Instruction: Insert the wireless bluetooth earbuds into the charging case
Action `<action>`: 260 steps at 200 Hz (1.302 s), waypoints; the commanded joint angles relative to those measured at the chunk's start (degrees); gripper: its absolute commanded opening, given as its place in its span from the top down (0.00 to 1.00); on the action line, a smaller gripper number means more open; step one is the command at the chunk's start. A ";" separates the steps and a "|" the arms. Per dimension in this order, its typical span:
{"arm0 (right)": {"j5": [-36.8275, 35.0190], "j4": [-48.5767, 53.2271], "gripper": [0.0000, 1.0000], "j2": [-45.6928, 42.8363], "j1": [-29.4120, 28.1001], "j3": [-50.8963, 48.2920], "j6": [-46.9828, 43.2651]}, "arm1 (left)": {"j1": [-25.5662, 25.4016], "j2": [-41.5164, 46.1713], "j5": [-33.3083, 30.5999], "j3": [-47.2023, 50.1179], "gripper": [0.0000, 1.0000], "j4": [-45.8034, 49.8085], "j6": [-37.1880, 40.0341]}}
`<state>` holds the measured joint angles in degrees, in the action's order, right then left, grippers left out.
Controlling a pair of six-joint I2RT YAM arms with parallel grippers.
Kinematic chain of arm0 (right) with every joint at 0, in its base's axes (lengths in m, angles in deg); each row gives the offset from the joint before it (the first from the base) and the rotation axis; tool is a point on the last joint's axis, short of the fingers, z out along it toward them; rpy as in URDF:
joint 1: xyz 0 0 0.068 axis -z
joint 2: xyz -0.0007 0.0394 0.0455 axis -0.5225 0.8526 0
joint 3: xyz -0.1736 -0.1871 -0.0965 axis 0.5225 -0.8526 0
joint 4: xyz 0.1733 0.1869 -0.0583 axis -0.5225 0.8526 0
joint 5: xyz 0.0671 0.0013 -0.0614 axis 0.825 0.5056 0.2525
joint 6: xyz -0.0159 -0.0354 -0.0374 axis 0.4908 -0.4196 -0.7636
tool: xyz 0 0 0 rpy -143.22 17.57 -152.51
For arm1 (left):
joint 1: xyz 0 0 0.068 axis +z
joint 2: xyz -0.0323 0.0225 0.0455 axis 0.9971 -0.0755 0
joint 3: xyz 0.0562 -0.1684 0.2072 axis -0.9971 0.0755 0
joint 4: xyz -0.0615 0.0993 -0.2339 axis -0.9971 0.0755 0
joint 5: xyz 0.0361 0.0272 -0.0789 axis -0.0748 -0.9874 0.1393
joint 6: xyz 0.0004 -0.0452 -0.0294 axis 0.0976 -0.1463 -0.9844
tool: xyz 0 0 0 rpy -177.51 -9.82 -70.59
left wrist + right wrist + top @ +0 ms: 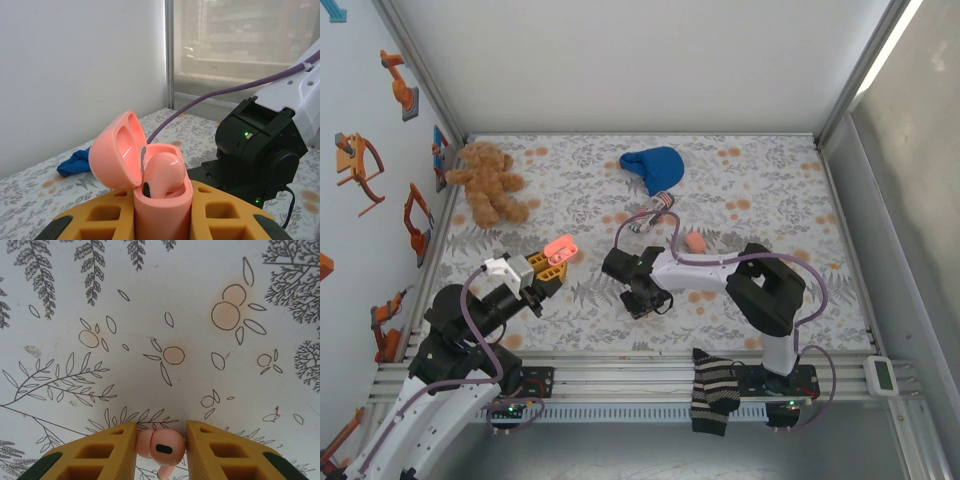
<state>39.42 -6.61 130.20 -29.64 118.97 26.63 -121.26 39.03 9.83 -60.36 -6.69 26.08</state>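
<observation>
Pointing stem-first toward camera: earbud (161,447)

Seen from above, the worktop (729,320) wears a pale cloth printed with grey leafy sprigs and small orange blotches. A brown teddy bear (488,182) lies on its back at about 10 o'clock, close to the left wall. A crumpled blue cloth (653,166) sits near 12 o'clock, and just beside it toward 6 o'clock lies a small striped object (658,205) too small to make out. At 6 o'clock a dark striped sock (713,392) hangs over the metal rail at the near edge. A white gadget (883,374) with a little screen rests on that rail toward 4 o'clock. Orange robot-arm stickers (360,165) dot the left wall.
</observation>
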 commanded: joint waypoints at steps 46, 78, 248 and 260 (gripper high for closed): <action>-1.16 -0.21 0.74 0.00 0.18 -1.61 0.35 | -0.11 -0.34 -0.16 -0.26 1.00 -1.47 0.61; -1.43 -0.72 0.75 -0.79 0.15 -2.03 0.24 | -0.13 -0.94 -0.03 -0.31 1.00 -1.96 0.42; -16.92 -1.41 0.76 -26.51 4.47 -0.70 -4.93 | -0.09 -12.90 3.09 3.45 1.00 -20.45 -6.62; -18.17 -2.18 0.76 -29.22 5.14 0.26 -6.16 | -0.09 -15.27 3.94 4.02 1.00 -24.01 -8.04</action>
<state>27.50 -8.49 106.22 -25.60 116.17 23.48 -121.26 26.70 11.45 -57.81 -21.01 21.67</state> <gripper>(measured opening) 0.246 0.229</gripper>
